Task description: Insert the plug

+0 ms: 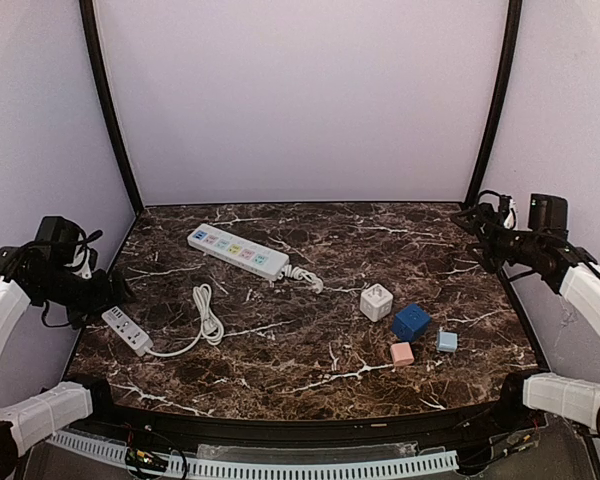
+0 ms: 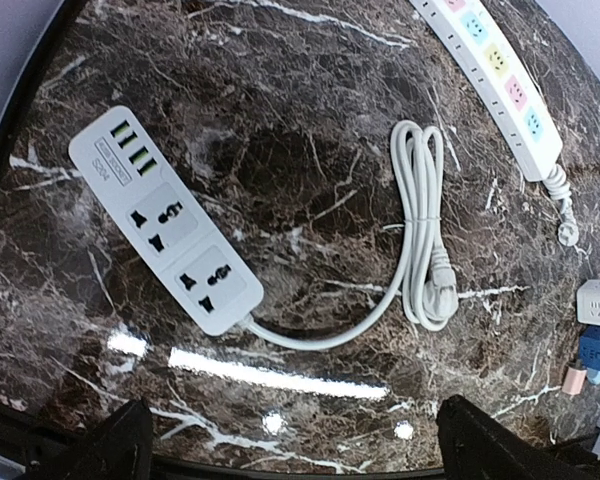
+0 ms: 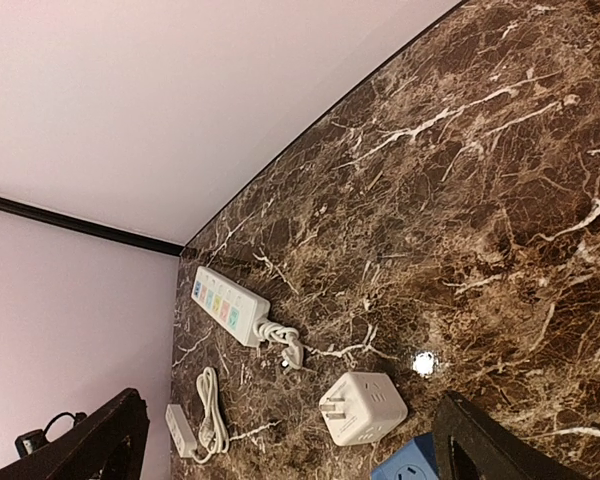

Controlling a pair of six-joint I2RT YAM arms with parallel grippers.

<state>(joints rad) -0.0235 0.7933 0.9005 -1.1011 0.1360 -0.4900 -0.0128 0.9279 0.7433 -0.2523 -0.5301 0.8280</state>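
Left fingers [image 2: 108, 450]: spread wide and empty; the left gripper [image 1: 108, 290] hangs at the table's left edge, above the small power strip.
Right fingers [image 3: 485, 440]: spread wide too, holding nothing; the right gripper [image 1: 472, 224] is off at the far right corner.
Small power strip [image 2: 165, 222]: white, flat on the marble table [image 1: 310, 385], near the left edge. It has a row of green USB ports and two universal sockets.
Writing: a short line of grey print beside the USB ports, too small to read; no brand can be made out.
Cord [image 1: 208, 312]: white, folded into a tied bundle just right of the small strip and running back to it.
Plug [image 2: 436, 272]: white, lying loose at the end of that bundle, in no socket.
Long power strip [image 1: 238, 250]: further back, angled, with sockets in blue, pink, yellow and green; its own cord is bunched at its right end.
White cube adapter [image 3: 362, 408]: right of centre, two prongs showing.
Dark blue cube [image 1: 411, 322]: just beside the white one.
Pink cube [image 1: 402, 353]: small, in front of the blue one.
Pale blue cube [image 1: 447, 340]: small, furthest right.
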